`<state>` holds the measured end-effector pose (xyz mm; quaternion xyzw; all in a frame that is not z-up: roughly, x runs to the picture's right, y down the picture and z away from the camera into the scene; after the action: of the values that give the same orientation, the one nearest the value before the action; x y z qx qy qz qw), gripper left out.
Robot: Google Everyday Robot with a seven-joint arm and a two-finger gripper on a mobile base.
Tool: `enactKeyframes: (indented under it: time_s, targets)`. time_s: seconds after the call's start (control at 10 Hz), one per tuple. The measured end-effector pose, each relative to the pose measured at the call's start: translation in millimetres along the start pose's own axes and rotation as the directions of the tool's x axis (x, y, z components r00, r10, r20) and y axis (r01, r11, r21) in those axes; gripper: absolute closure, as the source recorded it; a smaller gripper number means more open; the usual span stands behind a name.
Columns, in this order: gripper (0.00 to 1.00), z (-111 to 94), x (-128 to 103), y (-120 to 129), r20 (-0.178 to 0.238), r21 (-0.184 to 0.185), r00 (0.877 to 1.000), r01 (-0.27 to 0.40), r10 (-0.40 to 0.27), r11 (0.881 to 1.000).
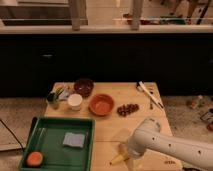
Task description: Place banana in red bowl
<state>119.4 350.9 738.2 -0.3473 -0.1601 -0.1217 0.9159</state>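
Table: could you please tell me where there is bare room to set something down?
Bare wood lies between the red bowl, tray and arm, and behind the grapes. The back left is crowded: cup, brown bowl. The gripper is at the banana by the front edge.

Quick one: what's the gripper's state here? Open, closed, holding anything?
Gripper: down at the near edge of the table, right at the banana; open, closed or holding cannot be told.
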Motion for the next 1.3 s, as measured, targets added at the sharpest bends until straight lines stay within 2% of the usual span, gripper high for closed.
enactKeyframes:
  time_s: [0.3,0.4,0.7,0.9,1.3]
  targets:
    - [0.55,1,1,-2,0.003,0.004,1.000,-0.001,0.001,1.000]
    - [0.62,0,3,-3,0.002,0.007,1.000,-0.003,0.003,1.000]
    - [0.94,-12,14,-6,-0.002,0.028,1.000,-0.023,0.023,0.999]
    - [1.00,-20,20,-7,0.016,0.039,0.999,-0.033,0.032,0.999]
    - [1.00,-39,33,-7,0.053,0.063,0.997,-0.059,0.055,0.996]
